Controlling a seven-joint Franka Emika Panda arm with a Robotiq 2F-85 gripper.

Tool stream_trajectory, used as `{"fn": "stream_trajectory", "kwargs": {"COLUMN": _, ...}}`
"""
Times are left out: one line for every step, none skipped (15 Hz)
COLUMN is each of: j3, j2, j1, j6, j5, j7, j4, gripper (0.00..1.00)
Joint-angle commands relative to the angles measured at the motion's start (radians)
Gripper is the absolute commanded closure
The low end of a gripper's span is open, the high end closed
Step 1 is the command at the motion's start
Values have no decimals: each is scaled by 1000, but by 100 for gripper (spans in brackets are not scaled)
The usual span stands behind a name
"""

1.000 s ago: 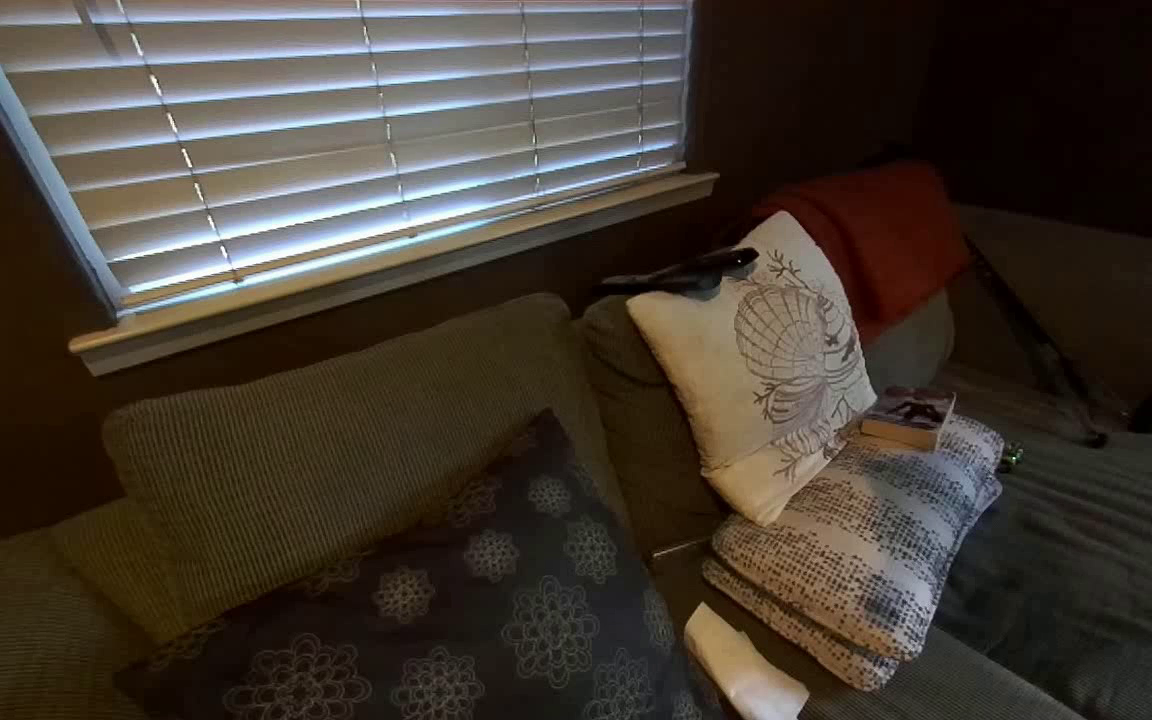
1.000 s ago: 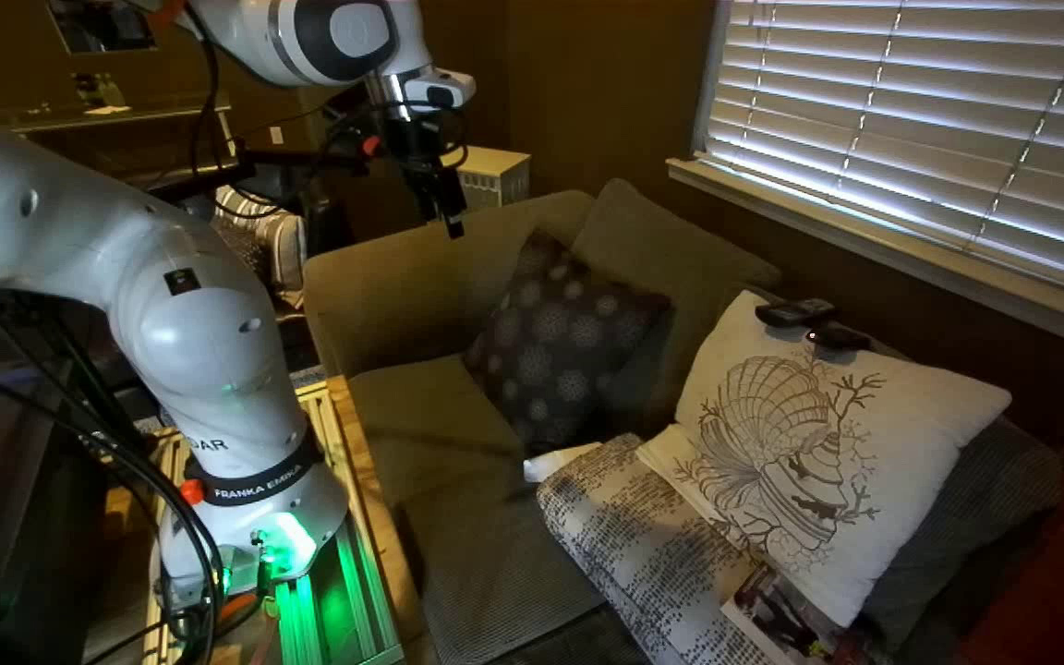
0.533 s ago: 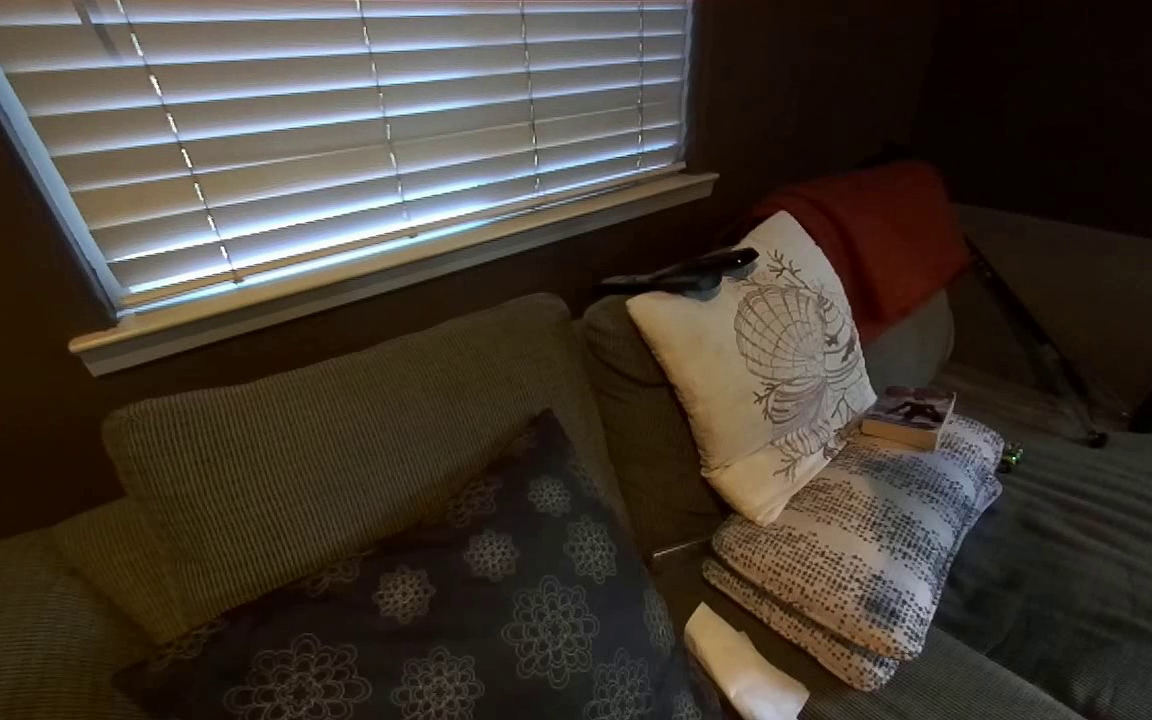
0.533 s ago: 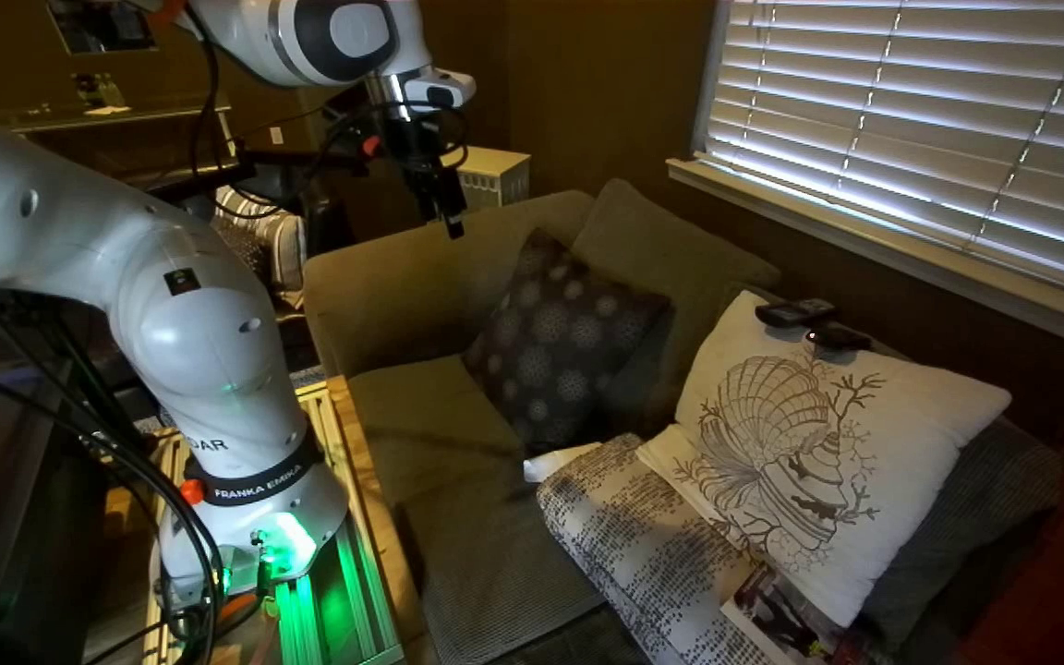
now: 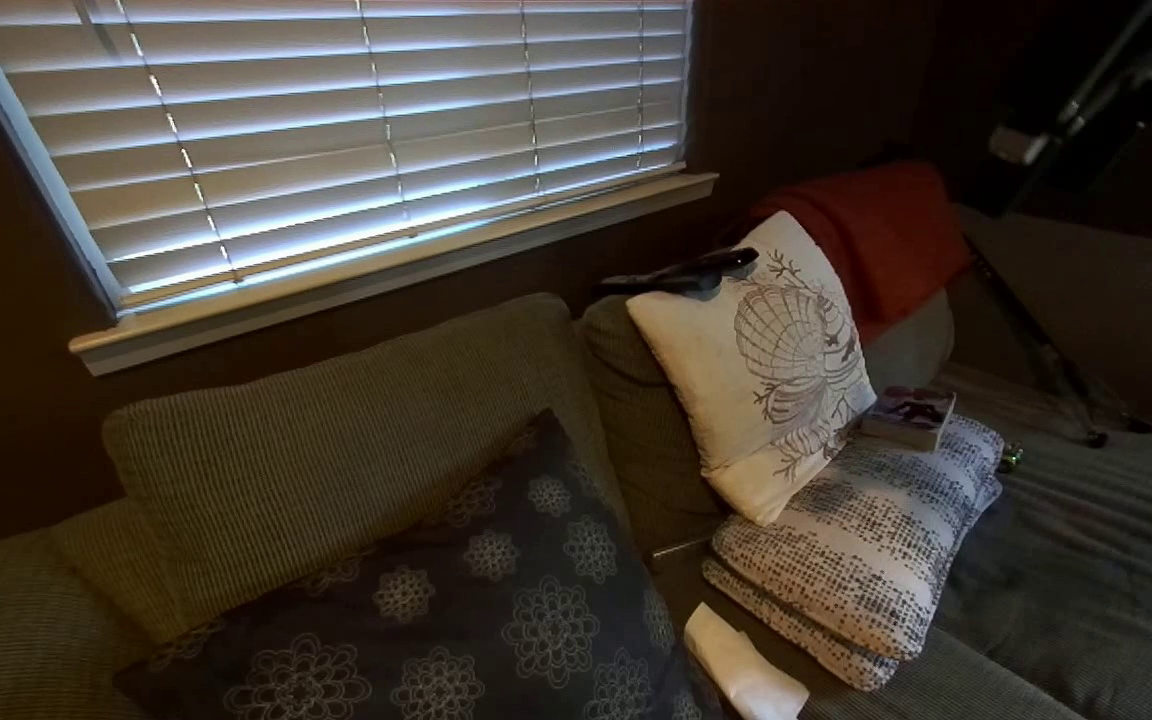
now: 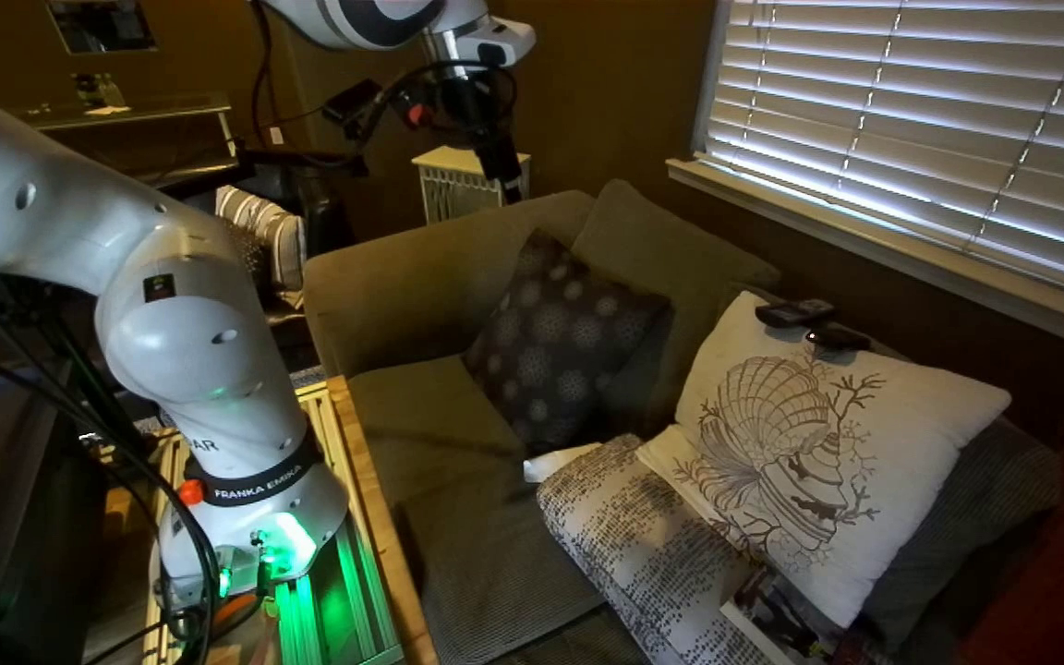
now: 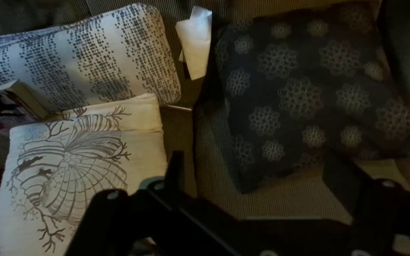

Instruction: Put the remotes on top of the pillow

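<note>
The two remotes point(image 6: 796, 312) lie at the top edge of the white pillow point(image 6: 814, 453), which leans back against the sofa point(image 6: 472, 545); that support probably props them up, though how their weight is shared I cannot tell, and a nudge could send one sliding. The banded pillow point(image 6: 638, 545) lies low in front, a book point(image 6: 783, 610) taking part of its top, so its bare end looks the likelier landing place. My gripper point(image 7: 255, 163) is spread wide and grips nothing. My arm point(image 6: 186, 342) reaches out high and bends so the gripper points down toward the sofa, the dark cushion point(image 7: 301, 96) in wrist view, well apart from the remotes.
</note>
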Motion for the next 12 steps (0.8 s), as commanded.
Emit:
{"fn": "stream_trajectory", "kwargs": {"j3": -31, "j2": 114, "j1": -79, "j6": 66, "j5": -58, "j7": 29, "j4": 125, "gripper": 0}}
{"fn": "stream_trajectory", "kwargs": {"j3": -40, "j2": 142, "j1": -97, "j6": 94, "j5": -79, "j7": 16, "j4": 150, "gripper": 0}}
{"fn": "stream_trajectory", "kwargs": {"j3": -49, "j2": 169, "j1": -112, "j6": 108, "j5": -105, "j7": 1, "j4": 176, "gripper": 0}}
{"fn": "stream_trajectory", "kwargs": {"j3": -55, "j2": 193, "j1": -125, "j6": 107, "j5": -134, "j7": -10, "j4": 202, "gripper": 0}}
{"fn": "stream_trajectory", "kwargs": {"j3": -66, "j2": 225, "j1": -136, "j6": 95, "j5": -167, "j7": -32, "j4": 229, "gripper": 0}}
{"fn": "stream_trajectory", "kwargs": {"j3": -74, "j2": 251, "j1": -142, "j6": 82, "j5": -194, "j7": -46, "j4": 252, "gripper": 0}}
{"fn": "stream_trajectory", "kwargs": {"j3": -85, "j2": 276, "j1": -145, "j6": 67, "j5": -216, "j7": -60, "j4": 274, "gripper": 0}}
{"fn": "stream_trajectory", "kwargs": {"j3": -100, "j2": 303, "j1": -145, "j6": 46, "j5": -236, "j7": -90, "j4": 297, "gripper": 0}}
{"fn": "stream_trajectory", "kwargs": {"j3": -114, "j2": 327, "j1": -146, "j6": 22, "j5": -256, "j7": -116, "j4": 322, "gripper": 0}}
{"fn": "stream_trajectory", "kwargs": {"j3": -130, "j2": 349, "j1": -143, "j6": 2, "j5": -269, "j7": -140, "j4": 340, "gripper": 0}}
{"fn": "stream_trajectory", "kwargs": {"j3": -150, "j2": 373, "j1": -139, "j6": -13, "j5": -278, "j7": -170, "j4": 362, "gripper": 0}}
{"fn": "stream_trajectory", "kwargs": {"j3": -162, "j2": 388, "j1": -137, "j6": -17, "j5": -289, "j7": -186, "j4": 375, "gripper": 0}}
